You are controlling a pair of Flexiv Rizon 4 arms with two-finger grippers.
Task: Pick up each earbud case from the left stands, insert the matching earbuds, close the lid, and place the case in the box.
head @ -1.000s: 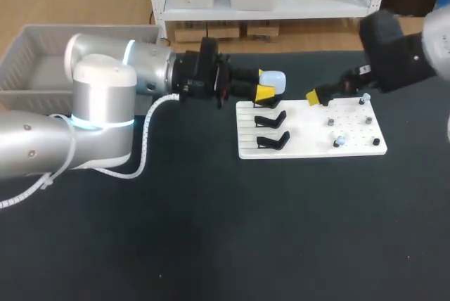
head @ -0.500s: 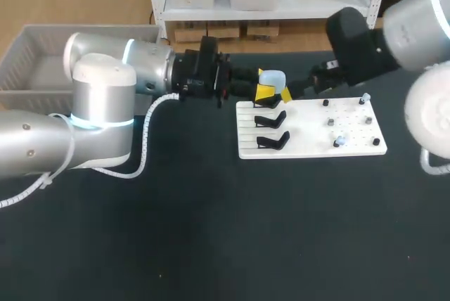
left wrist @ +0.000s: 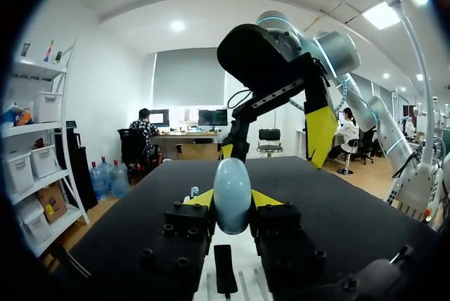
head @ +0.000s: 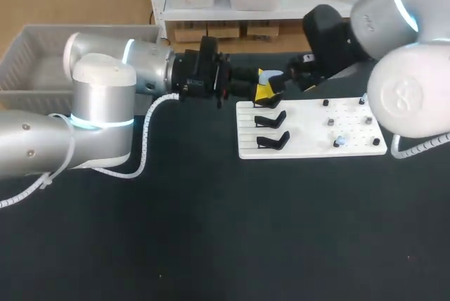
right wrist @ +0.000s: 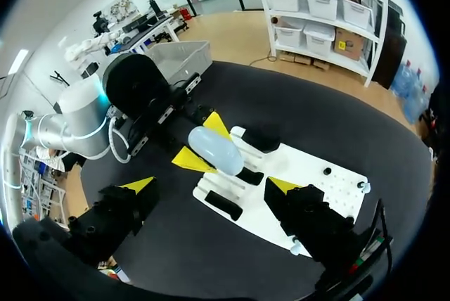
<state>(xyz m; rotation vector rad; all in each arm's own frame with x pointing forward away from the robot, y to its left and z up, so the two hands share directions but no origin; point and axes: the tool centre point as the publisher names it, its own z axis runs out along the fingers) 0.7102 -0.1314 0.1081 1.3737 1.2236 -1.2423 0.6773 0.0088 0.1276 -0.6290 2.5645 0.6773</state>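
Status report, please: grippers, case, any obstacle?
Left gripper shut on earbud case. Right gripper open, jaws wide, facing the case. Nothing between them.

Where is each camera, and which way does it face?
Head view: above and behind, looking down on the table; left arm and right arm show, left gripper holding a pale blue oval earbud case.
Left wrist view: along its gripper, past the case, at the right gripper.
Right wrist view: down past its open gripper at the white board.
All share the case.
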